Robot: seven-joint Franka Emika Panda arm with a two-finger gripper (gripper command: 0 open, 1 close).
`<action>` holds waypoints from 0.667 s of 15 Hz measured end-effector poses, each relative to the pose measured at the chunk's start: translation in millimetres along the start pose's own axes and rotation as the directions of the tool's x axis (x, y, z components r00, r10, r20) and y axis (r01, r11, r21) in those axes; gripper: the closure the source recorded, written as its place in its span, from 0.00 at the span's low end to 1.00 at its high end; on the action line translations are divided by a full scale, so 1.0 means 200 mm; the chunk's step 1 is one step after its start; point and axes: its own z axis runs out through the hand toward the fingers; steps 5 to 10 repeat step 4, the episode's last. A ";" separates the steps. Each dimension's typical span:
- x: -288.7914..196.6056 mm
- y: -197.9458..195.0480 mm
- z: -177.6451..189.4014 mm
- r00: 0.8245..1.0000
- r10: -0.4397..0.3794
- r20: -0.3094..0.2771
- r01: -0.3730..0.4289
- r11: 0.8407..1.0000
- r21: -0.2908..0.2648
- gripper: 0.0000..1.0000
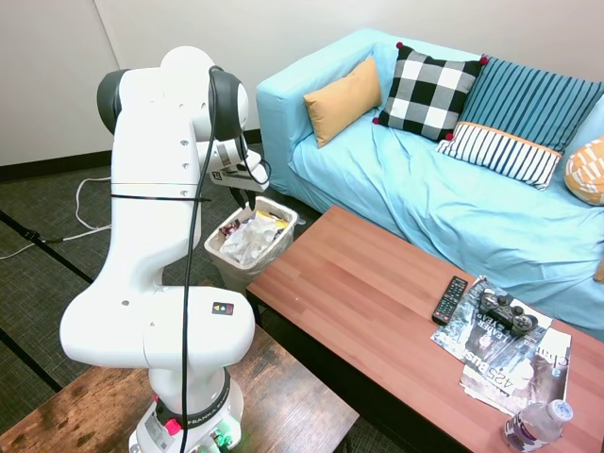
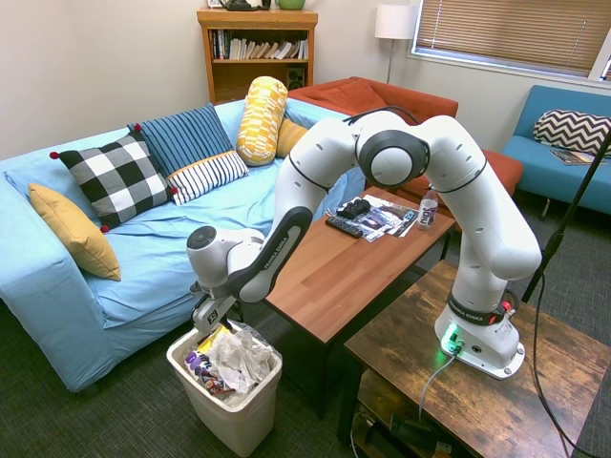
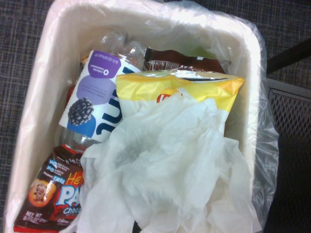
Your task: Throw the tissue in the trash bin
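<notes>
- Sofa [image 1: 444, 198], one, long and covered in a loose, wrinkled light-blue cloth, close to the jaws; its cushions include one mustard, one black-and-white check and two striped.
- Coffee table [image 1: 377, 302], one, a rectangular top of reddish wood planks, just beside the jaws.
- One white robot arm [image 2: 449, 191], smooth and rounded, bends down to one gripper [image 2: 212, 322]. It hangs directly over the bin, and I cannot tell whether the jaws are parted or closed.
- One trash bin [image 2: 239, 420], pale plastic, rectangular with a rounded rim and tapered sides, lined with a thin clear bag, directly under the jaws.
- One tissue [image 3: 165, 170], a white, crumpled wad of soft thin paper, lies inside the bin on top of the rubbish, just under the jaws.
- One yellow foil snack bag [image 3: 180, 87] lies under the tissue's far edge.
- One clear plastic bottle [image 3: 97, 97] with a purple and white label lies beside the tissue.
- One brown candy wrapper [image 3: 53, 194], glossy, lies beside it.
</notes>
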 end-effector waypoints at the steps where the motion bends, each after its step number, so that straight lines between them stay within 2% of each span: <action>1: 0.00 -0.01 -0.01 1.000 0.001 -0.001 -0.001 1.000 0.002 0.00; 10: 0.01 -0.01 -0.01 1.000 0.004 0.001 -0.004 1.000 -0.001 0.00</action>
